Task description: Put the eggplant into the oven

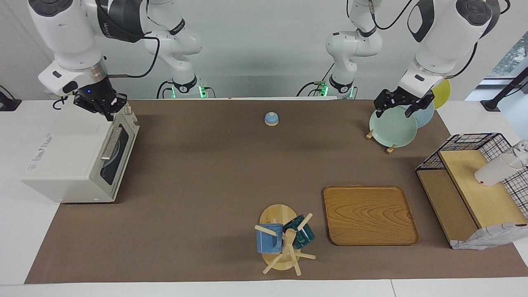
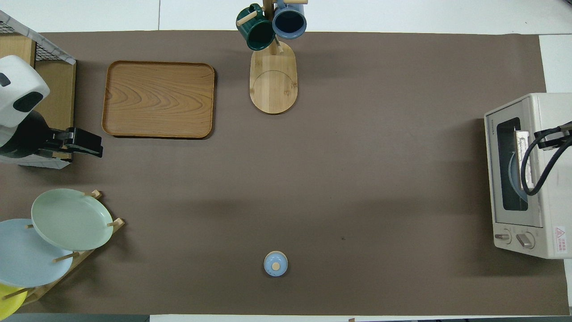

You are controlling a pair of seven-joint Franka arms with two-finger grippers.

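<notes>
The off-white oven (image 1: 70, 165) stands at the right arm's end of the table with its dark glass door (image 1: 119, 154) closed. Through the glass only the rim of a light blue plate (image 2: 513, 179) shows; the eggplant is hidden. My right gripper (image 1: 102, 106) is shut and holds nothing, up over the oven's top edge by the door's upper corner. In the overhead view only its cable (image 2: 538, 156) shows over the oven (image 2: 552, 188). My left gripper (image 1: 402, 108) hangs open and waits over the plate rack's end of the table; in the overhead view the left gripper (image 2: 96, 149) is empty.
A pale green plate (image 1: 392, 128) stands in a wooden plate rack with blue and yellow plates. A wooden tray (image 1: 369, 214), a mug tree (image 1: 282, 239) with two mugs, a small blue lid (image 1: 271, 119) and a wire-and-wood rack (image 1: 470, 181) holding a white cup (image 1: 495, 171) are also on the table.
</notes>
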